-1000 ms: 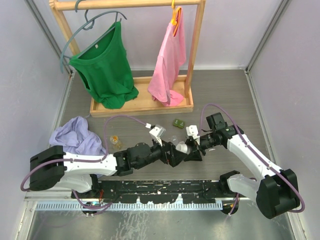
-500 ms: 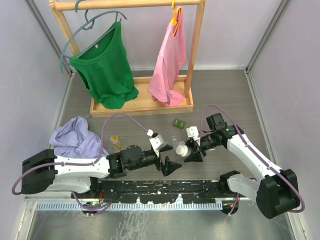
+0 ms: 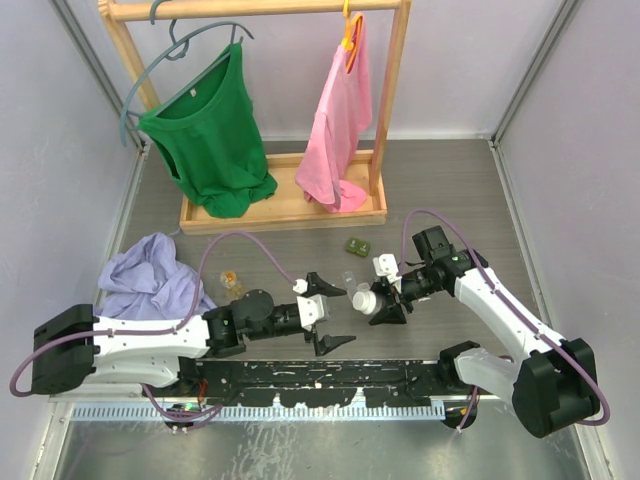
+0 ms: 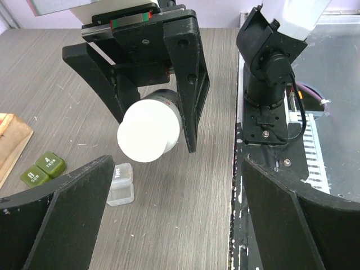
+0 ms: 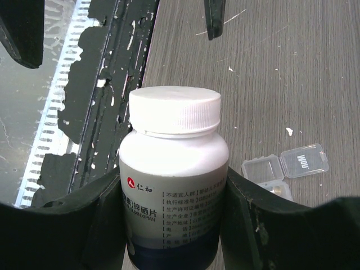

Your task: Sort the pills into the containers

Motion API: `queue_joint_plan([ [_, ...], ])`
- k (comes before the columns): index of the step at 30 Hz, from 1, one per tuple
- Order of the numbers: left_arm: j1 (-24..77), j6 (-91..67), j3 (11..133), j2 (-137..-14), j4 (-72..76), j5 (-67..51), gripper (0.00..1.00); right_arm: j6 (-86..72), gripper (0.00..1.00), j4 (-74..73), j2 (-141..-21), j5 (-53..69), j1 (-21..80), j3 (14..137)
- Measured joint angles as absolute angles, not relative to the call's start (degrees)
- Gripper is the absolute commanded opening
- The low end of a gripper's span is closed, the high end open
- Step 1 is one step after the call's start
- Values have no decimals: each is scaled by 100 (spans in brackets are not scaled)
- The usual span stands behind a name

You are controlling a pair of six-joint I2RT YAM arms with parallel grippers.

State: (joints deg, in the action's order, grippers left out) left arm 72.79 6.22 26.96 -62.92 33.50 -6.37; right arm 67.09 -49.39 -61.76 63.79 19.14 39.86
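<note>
My right gripper (image 3: pixel 385 300) is shut on a white pill bottle (image 3: pixel 364 299) with its white cap on, held level above the table; its fingers clamp the labelled body (image 5: pixel 171 185). My left gripper (image 3: pixel 331 314) stands wide open with nothing in it, a little left of the cap, which faces it (image 4: pixel 149 129). The clear container (image 3: pixel 348 278) lies on the table just behind the bottle, one lid flipped open (image 5: pixel 284 169). The dark green container (image 3: pixel 358 246) lies farther back (image 4: pixel 42 169). The pills are hidden.
A wooden rack (image 3: pixel 285 210) with a green top and a pink top stands at the back. A lilac cloth (image 3: pixel 150 270) is heaped at the left, a small orange object (image 3: pixel 230 283) beside it. The black mounting rail (image 3: pixel 320 380) runs along the near edge.
My left gripper has stayed wide open and drawn back to the left. The right gripper and the bottle have stayed put.
</note>
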Motion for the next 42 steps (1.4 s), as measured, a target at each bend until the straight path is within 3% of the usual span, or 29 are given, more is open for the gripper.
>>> queue_joint_plan([
  [12, 6667, 694, 2698, -6427, 3409, -1500, 100, 6764, 1, -4989, -6176, 6379, 1914, 3986],
  [22, 6591, 703, 2952, -6893, 3406, -1629, 88, 6801, 1, -5024, -6176, 6381, 1914, 3988],
  [32, 6587, 596, 3269, -7446, 3708, -1520, 68, 6851, 1, -5043, -6176, 6405, 1914, 3988],
  [42, 6591, 242, 3269, -7577, 3795, -1448, 37, 6873, 1, -5065, -6176, 6412, 1914, 3988],
])
